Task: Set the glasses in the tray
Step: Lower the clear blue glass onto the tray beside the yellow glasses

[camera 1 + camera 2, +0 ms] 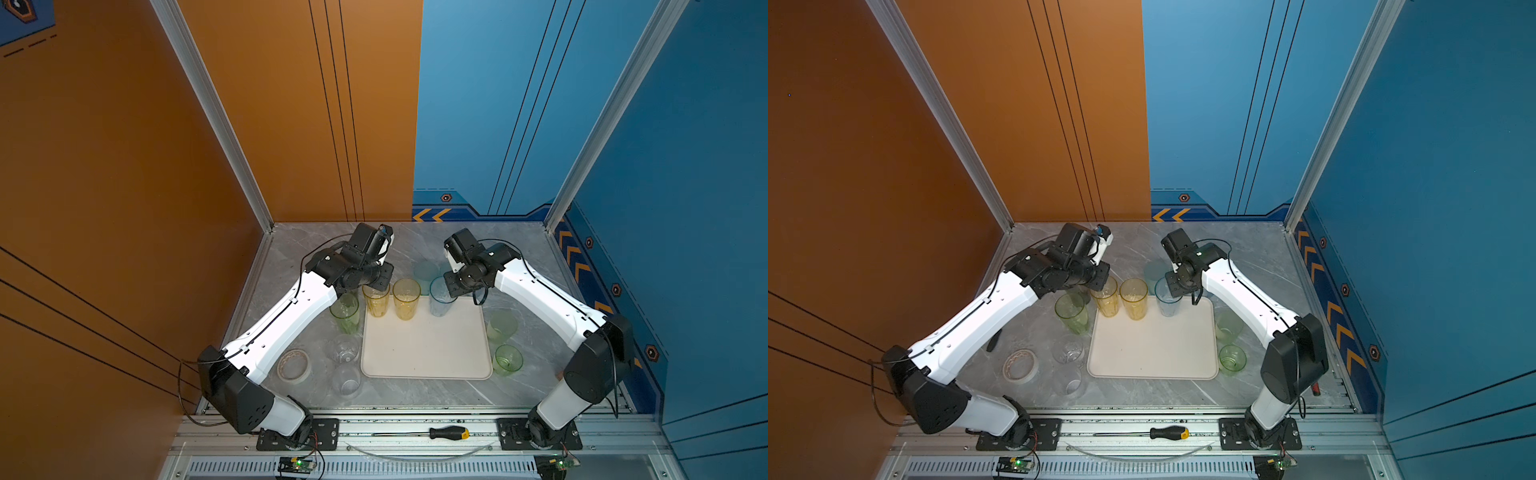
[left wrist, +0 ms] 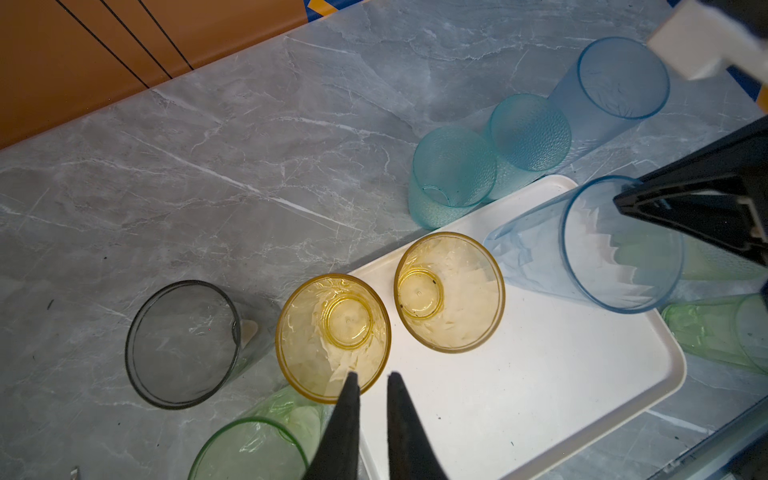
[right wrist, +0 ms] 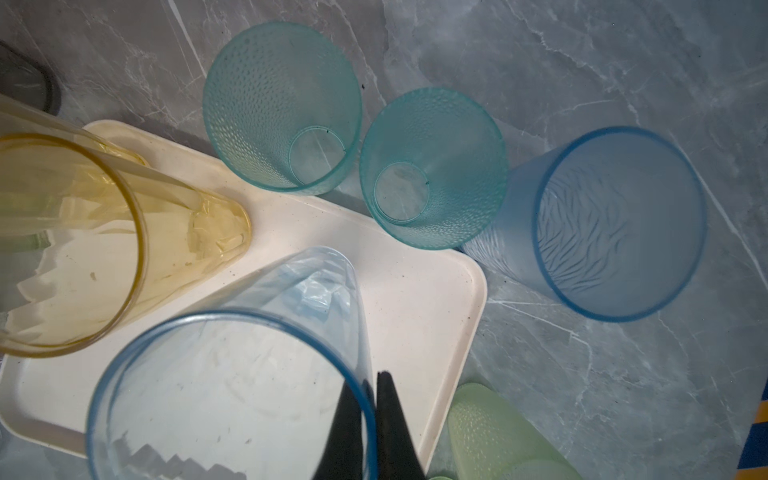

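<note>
**Desk:** What is in the tray (image 1: 424, 353)?

**Operator:** I count three tumblers along its far edge, all empty. One yellow tumbler (image 1: 406, 299) stands inside the rim. A second yellow tumbler (image 1: 376, 305) sits at the far-left corner, and I cannot tell whether its base is fully on. The clear-blue tumbler (image 1: 438, 303) is over the far-right part.

**Desk:** End effectors?

**Operator:** My right end effector (image 3: 368, 382) is pressed together on the clear-blue tumbler's rim, one finger inside and one outside. My left end effector (image 2: 372, 380) hovers empty well above the second yellow tumbler's rim with a narrow gap.

**Desk:** Off the tray?

**Operator:** All empty, standing on the surface (image 1: 415, 243). Beyond the tray are a teal tumbler (image 3: 282, 108), its teal neighbour (image 3: 432, 166) and a frosted blue tumbler (image 3: 619, 224). To the left are a tall green tumbler (image 1: 345, 311) and a smoky tumbler (image 2: 183, 345).
</note>
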